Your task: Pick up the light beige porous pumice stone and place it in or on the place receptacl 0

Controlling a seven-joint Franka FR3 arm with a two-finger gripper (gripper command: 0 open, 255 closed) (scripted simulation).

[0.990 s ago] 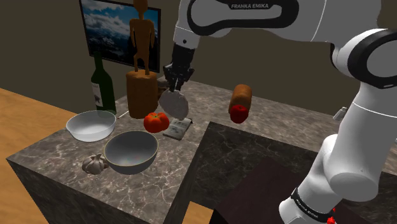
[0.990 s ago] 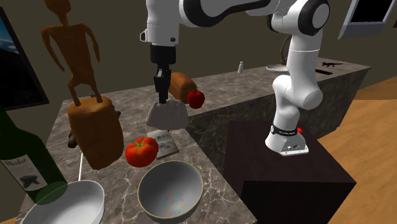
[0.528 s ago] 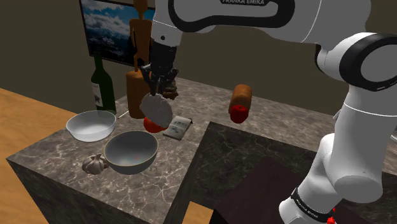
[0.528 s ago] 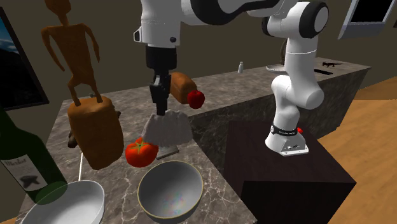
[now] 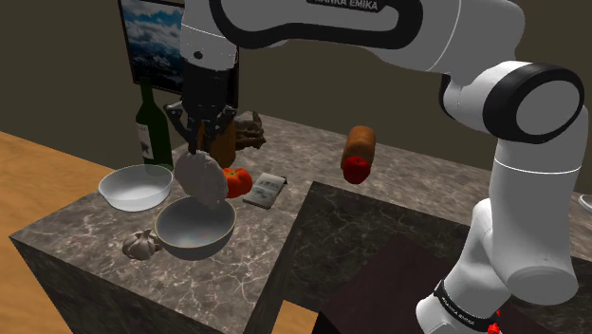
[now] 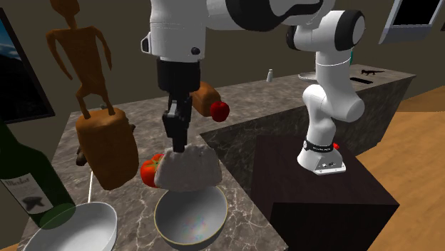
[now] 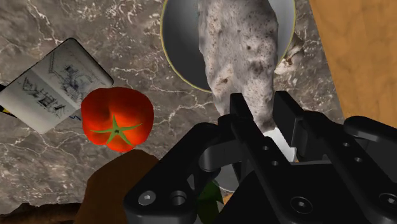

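Observation:
The light beige, pitted pumice stone [image 5: 202,176] hangs in the air with my gripper [image 5: 201,144] shut on its upper end. It is directly above the grey bowl [image 5: 174,214], which stands near the counter's front edge. In the second exterior view the stone [image 6: 188,170] is just over the bowl's rim [image 6: 217,199], below the gripper [image 6: 177,140]. In the wrist view the black fingers [image 7: 245,122] clasp the stone [image 7: 238,51], and the bowl [image 7: 173,48] lies behind it.
A red tomato [image 5: 238,179] and a small printed card [image 5: 265,190] lie beside the bowl. A white bowl [image 5: 135,187], a garlic bulb [image 5: 139,245], a green bottle [image 5: 154,128] and a wooden figure [image 6: 93,93] stand nearby. A loaf [image 5: 360,142] and apple [image 5: 355,170] sit further back.
The arm has carried the stone toward the shoulder view's left and downward, from over the card and tomato to above the grey bowl. The grip on the stone is unchanged.

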